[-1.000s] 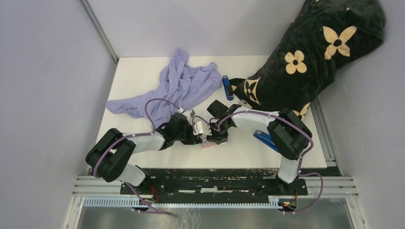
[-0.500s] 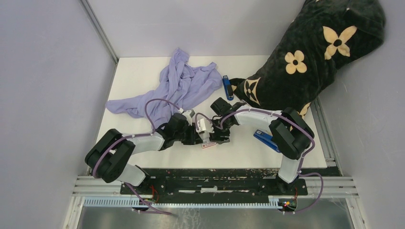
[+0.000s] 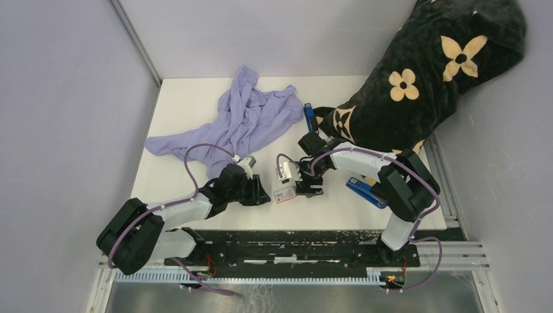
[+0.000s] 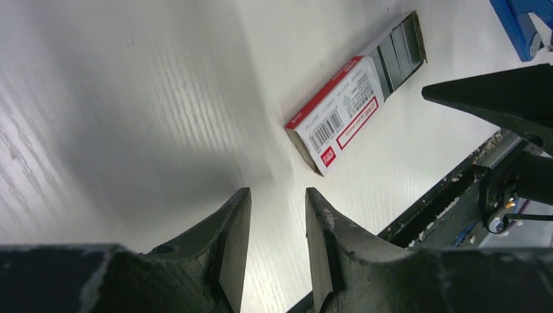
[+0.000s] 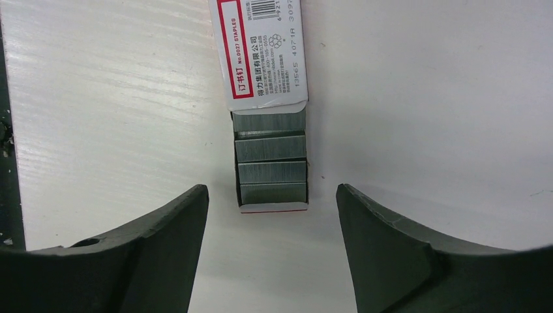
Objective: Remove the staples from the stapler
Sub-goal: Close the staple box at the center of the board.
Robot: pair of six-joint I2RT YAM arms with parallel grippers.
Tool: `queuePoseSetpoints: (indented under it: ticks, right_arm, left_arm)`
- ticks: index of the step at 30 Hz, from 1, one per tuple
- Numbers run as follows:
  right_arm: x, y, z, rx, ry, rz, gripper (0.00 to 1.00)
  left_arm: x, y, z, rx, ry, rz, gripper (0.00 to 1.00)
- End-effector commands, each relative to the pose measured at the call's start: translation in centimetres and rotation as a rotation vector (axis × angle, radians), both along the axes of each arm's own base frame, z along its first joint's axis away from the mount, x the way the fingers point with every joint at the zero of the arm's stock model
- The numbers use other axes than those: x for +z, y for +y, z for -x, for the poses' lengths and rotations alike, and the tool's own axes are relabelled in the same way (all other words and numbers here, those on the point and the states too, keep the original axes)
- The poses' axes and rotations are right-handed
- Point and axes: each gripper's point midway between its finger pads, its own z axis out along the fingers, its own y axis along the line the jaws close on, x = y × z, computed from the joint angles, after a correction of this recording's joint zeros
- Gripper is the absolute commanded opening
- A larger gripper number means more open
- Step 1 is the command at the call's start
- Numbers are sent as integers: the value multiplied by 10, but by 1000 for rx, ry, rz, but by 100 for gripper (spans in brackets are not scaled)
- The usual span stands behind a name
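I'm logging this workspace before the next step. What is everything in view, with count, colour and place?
staplers: two, blue, one far centre beside the cloth, the other front right by the right arm
staple box: one, red and white, front centre, slid partly open
staples: several strips, silver-grey, in the box's open tray
cloth: one, lilac, far left, crumpled
blanket: one, black with cream flowers, far right
table: one, white
left gripper: black, open, empty
right gripper: black, open, empty
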Motion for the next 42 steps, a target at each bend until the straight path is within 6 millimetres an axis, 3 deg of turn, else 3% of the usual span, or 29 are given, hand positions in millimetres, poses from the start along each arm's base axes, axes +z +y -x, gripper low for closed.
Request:
queuePoseSetpoints:
  ticks: [1,10,15,24,42]
  right_arm:
    - [0,6,-2,33,-26,16,77]
    - [-13,10,-6,50,-34,105,67]
    - [-15,14,-3,83,-31,118,56]
    - [-14,20,5,132,-39,104,42]
    - [-15,33,16,170,-48,79,40]
  left_arm:
    - [12,-7,6,40,11,128,43]
    - [3,-15,8,47,48,173,42]
    - [-3,-20,4,30,60,156,41]
    - [-14,-26,0,-3,94,126,29]
    - [-20,-31,-6,-30,100,92,26]
